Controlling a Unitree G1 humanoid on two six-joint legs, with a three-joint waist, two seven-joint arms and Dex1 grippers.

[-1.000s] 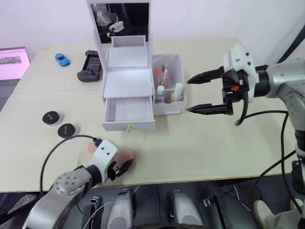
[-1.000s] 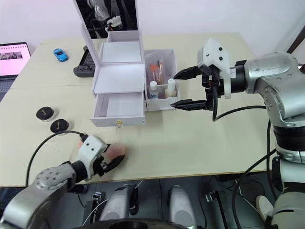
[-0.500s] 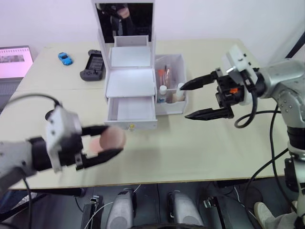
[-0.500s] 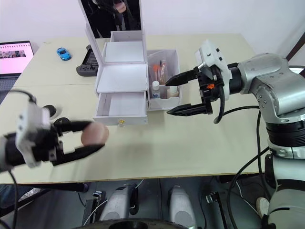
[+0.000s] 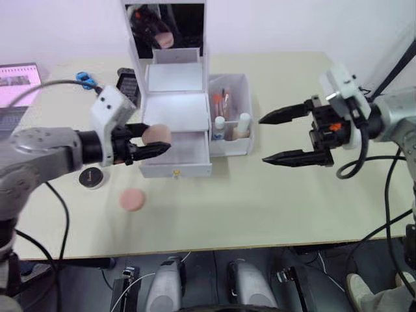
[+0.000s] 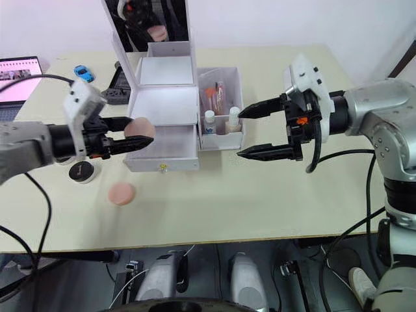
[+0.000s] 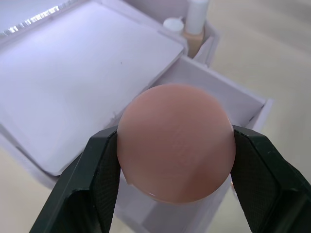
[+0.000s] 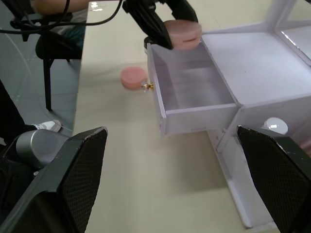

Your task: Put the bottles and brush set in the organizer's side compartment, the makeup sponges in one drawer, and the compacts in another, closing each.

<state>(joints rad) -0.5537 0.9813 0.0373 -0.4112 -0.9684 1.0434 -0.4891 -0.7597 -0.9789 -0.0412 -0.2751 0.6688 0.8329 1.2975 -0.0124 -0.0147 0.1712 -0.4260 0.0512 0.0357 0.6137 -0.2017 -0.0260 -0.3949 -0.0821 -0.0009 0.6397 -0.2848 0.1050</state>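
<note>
My left gripper (image 5: pixel 155 138) is shut on one pale pink makeup sponge (image 5: pixel 157 134), held in the air at the left front corner of the organizer's (image 5: pixel 174 107) open lower drawer (image 8: pixel 192 90). In the left wrist view the sponge (image 7: pixel 176 141) sits clamped between both fingers above the drawer's edge. The second makeup sponge (image 5: pixel 132 199) lies flat on the table in front. One black compact (image 5: pixel 90 177) rests beside my left arm. The bottles (image 5: pixel 242 125) and the brush set (image 5: pixel 221 103) stand in the side compartment (image 5: pixel 248 88). My right gripper (image 5: pixel 287 138) hangs open to the right of that compartment, holding nothing.
The organizer's dark mirror lid (image 5: pixel 168 29) stands upright at the back. A black game controller (image 5: pixel 125 80), a blue toy car (image 5: pixel 82 78) and a laptop screen (image 5: pixel 16 84) sit at the back left. The table's front edge (image 5: pixel 214 242) runs well below the loose sponge.
My left gripper has risen from the table's front edge with one sponge and carried it to the open drawer. The other sponge stayed on the table. My right gripper drifted slightly right.
</note>
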